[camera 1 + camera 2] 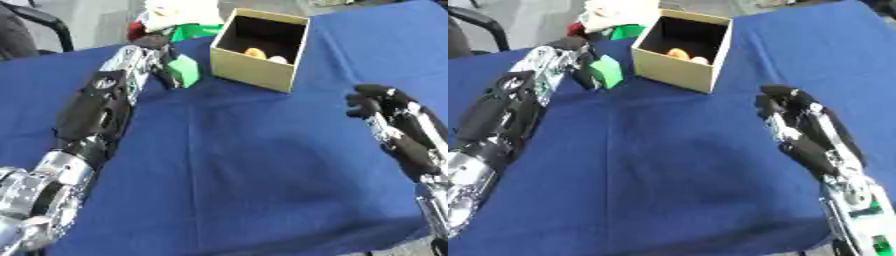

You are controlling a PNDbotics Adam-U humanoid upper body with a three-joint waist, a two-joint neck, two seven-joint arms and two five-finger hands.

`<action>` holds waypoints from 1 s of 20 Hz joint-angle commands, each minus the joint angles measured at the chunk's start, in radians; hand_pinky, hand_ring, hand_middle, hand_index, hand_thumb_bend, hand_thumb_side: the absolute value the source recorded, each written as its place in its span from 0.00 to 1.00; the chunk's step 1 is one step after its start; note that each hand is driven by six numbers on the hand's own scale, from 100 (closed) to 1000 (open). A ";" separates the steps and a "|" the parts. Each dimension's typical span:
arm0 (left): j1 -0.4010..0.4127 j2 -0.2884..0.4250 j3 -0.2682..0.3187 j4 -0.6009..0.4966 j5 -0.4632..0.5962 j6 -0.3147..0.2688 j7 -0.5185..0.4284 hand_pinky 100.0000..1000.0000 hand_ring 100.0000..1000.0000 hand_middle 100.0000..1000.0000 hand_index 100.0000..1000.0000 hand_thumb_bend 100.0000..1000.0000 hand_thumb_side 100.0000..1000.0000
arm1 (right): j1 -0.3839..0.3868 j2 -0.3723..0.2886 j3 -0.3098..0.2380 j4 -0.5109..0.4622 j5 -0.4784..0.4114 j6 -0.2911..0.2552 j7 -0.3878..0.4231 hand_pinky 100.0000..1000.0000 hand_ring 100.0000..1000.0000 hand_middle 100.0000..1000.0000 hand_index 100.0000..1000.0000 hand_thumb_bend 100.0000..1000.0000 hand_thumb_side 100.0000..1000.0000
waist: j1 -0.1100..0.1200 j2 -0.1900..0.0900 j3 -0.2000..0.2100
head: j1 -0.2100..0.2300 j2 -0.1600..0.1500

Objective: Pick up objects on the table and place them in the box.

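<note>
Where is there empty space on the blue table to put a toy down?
The widest bare patch of blue cloth lies between the left arm and the right hand, on the near side of the box. It's crowded at the far left, where the left hand holds a green block beside the box, with more things behind.

It looks like a lab or test room: a counter draped in blue cloth, a black chair on grey floor.

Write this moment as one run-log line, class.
left hand: shut on green block, beside box | right hand: curled, idle | box: holds orange item | blue cloth
</note>
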 commanded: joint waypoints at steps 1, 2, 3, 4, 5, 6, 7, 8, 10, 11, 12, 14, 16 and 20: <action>-0.013 0.011 0.002 -0.022 0.005 0.000 0.042 0.53 0.38 0.40 0.64 0.25 0.00 | -0.010 -0.003 -0.010 -0.012 -0.004 0.000 -0.001 0.72 0.82 0.57 0.77 0.00 0.39 | -0.008 -0.016 0.000 | -0.002 -0.006; -0.014 0.012 0.002 -0.027 0.011 -0.003 0.053 0.52 0.37 0.39 0.63 0.25 0.00 | -0.009 -0.003 -0.010 -0.012 -0.004 0.000 -0.001 0.72 0.82 0.57 0.77 0.00 0.39 | -0.008 -0.017 0.001 | -0.002 -0.006; -0.015 0.013 0.001 -0.034 0.017 -0.005 0.062 0.52 0.37 0.38 0.63 0.25 0.00 | -0.009 -0.003 -0.010 -0.012 -0.004 0.000 -0.002 0.72 0.82 0.57 0.77 0.00 0.39 | -0.008 -0.017 0.001 | -0.002 -0.006; -0.016 0.014 0.000 -0.039 0.022 -0.006 0.068 0.52 0.37 0.39 0.63 0.26 0.00 | -0.009 -0.003 -0.010 -0.012 -0.004 0.000 -0.002 0.72 0.82 0.57 0.77 0.00 0.39 | -0.008 -0.018 0.002 | -0.002 -0.005; -0.017 0.015 -0.002 -0.042 0.025 -0.007 0.070 0.52 0.37 0.39 0.64 0.26 0.00 | -0.009 -0.003 -0.010 -0.012 -0.004 0.000 -0.001 0.72 0.82 0.57 0.77 0.00 0.39 | -0.009 -0.018 0.002 | -0.002 -0.005; -0.017 0.015 -0.003 -0.043 0.030 -0.012 0.064 0.54 0.40 0.42 0.66 0.32 0.06 | -0.009 -0.002 -0.010 -0.012 -0.004 0.000 -0.001 0.72 0.82 0.57 0.77 0.00 0.39 | -0.009 -0.019 0.002 | -0.002 -0.005; -0.017 0.016 -0.005 -0.042 0.035 -0.018 0.052 0.55 0.41 0.43 0.67 0.34 0.07 | -0.009 -0.002 -0.010 -0.012 -0.004 0.000 -0.001 0.72 0.82 0.57 0.77 0.00 0.39 | -0.009 -0.019 0.002 | -0.002 -0.005; -0.018 0.017 -0.007 -0.041 0.038 -0.025 0.036 0.57 0.43 0.46 0.70 0.40 0.12 | -0.008 -0.003 -0.010 -0.012 -0.004 0.000 -0.001 0.72 0.82 0.57 0.77 0.00 0.39 | -0.009 -0.019 0.002 | -0.003 -0.004; -0.021 0.021 -0.008 -0.043 0.036 -0.036 0.006 0.58 0.44 0.47 0.71 0.44 0.14 | -0.008 -0.003 -0.010 -0.012 -0.004 0.000 -0.002 0.72 0.82 0.57 0.77 0.00 0.39 | -0.009 -0.020 0.002 | -0.003 -0.004; -0.022 0.022 -0.006 -0.046 0.033 -0.037 -0.002 0.58 0.43 0.47 0.71 0.44 0.14 | -0.007 -0.003 -0.010 -0.012 -0.004 0.000 -0.002 0.72 0.82 0.57 0.77 0.00 0.39 | -0.009 -0.020 0.003 | -0.003 -0.003; -0.023 0.023 -0.005 -0.049 0.031 -0.039 -0.008 0.58 0.44 0.47 0.71 0.46 0.16 | -0.007 -0.003 -0.010 -0.012 -0.004 0.000 -0.002 0.72 0.82 0.57 0.77 0.00 0.39 | -0.009 -0.021 0.003 | -0.003 -0.003; -0.023 0.023 -0.005 -0.053 0.028 -0.042 -0.015 0.59 0.45 0.49 0.72 0.48 0.17 | -0.007 -0.003 -0.010 -0.012 -0.004 0.000 -0.002 0.72 0.82 0.57 0.77 0.00 0.39 | -0.009 -0.021 0.004 | -0.003 -0.003; -0.023 0.022 -0.004 -0.056 0.025 -0.044 -0.014 0.59 0.47 0.51 0.74 0.51 0.19 | -0.007 -0.003 -0.010 -0.012 -0.004 0.000 -0.001 0.72 0.82 0.57 0.77 0.00 0.39 | -0.009 -0.020 0.004 | -0.003 -0.003; -0.026 0.021 -0.001 -0.068 0.025 -0.039 0.031 0.61 0.50 0.54 0.75 0.51 0.17 | -0.008 -0.003 -0.010 -0.011 -0.003 0.000 -0.001 0.72 0.82 0.57 0.77 0.00 0.39 | -0.008 -0.017 0.003 | -0.003 -0.005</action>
